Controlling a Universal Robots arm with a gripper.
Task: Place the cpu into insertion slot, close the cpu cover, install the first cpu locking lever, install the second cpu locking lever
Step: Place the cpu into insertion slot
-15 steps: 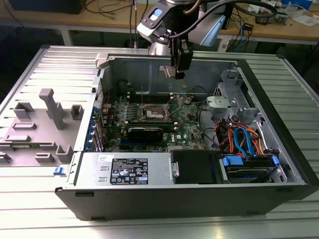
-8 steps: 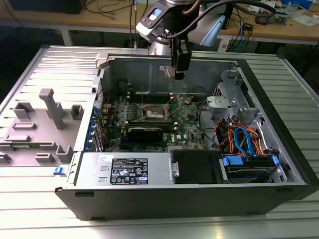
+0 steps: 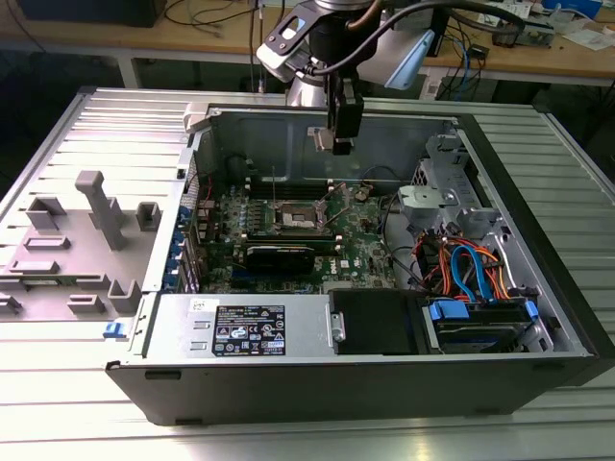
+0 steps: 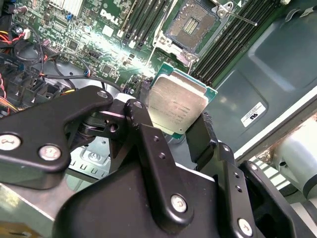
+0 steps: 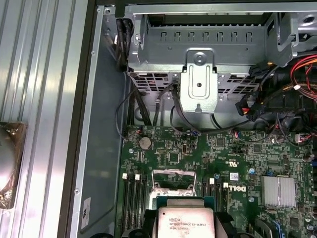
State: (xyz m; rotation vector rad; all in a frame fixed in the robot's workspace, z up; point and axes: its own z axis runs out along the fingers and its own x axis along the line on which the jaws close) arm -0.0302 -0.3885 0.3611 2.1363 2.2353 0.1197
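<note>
In the exterior view the arm hangs over an open computer case [image 3: 538,240] lying on the ribbed tabletop [image 3: 106,120]. Its gripper [image 3: 343,144] is up near the case's far wall. The insertion slot [image 3: 298,219] lies on the green motherboard [image 3: 360,252] at about seven o'clock from the gripper, well apart from it.

In the second wrist view the two black fingers [image 4: 140,119] are clamped on opposite edges of the cpu [image 4: 177,105], which is held metal top towards the camera and clear of the board. Beyond it the socket is bare, its dark centre exposed, with a thin locking lever [image 4: 240,17] swung out beside it.

In the first wrist view the chip sits in the gripper above the board. The cpu cover [image 5: 173,172] is just beyond it, and I'd say it is tipped up on its hinge.

I judge this to be the first step, with the chip carried but not yet seated. Seating it calls for bringing it over the socket, square to the rim and level, then lowering it gently, since a tilted chip could catch the contacts.
</note>
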